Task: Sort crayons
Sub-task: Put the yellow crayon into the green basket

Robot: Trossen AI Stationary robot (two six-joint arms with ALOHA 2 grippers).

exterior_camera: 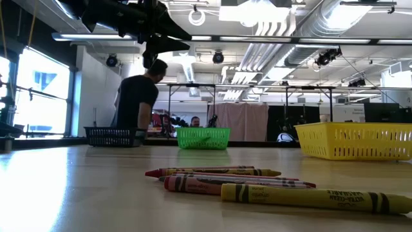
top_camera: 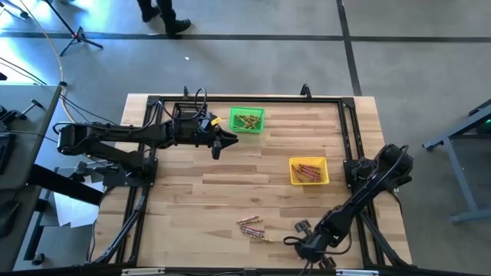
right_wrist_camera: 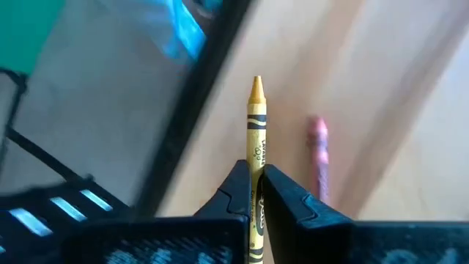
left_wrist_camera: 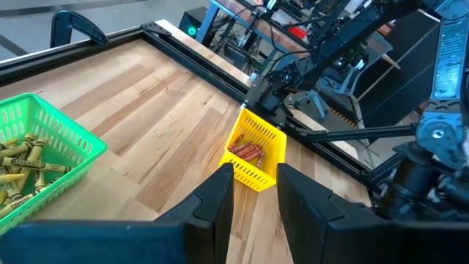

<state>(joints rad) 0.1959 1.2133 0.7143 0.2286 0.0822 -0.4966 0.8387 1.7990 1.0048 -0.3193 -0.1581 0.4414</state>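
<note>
From above, we see our left gripper (top_camera: 220,142) hanging beside the green bin (top_camera: 247,120), which holds yellow-gold crayons (top_camera: 245,121), while our right gripper (top_camera: 305,247) sits low at the table's near edge. Reddish crayons fill the yellow bin (top_camera: 309,171), and a loose cluster of crayons (top_camera: 252,227) lies on the wooden table (top_camera: 230,184) to the left of that gripper. At table height, we see those loose crayons (exterior_camera: 257,183) in the foreground, with a black bin (exterior_camera: 114,136) far back. Our left wrist shows its fingers (left_wrist_camera: 216,202) parted with nothing between them. Our right wrist shows its fingers pinching a yellow crayon (right_wrist_camera: 255,139), a pink crayon (right_wrist_camera: 318,150) lying beside it.
</note>
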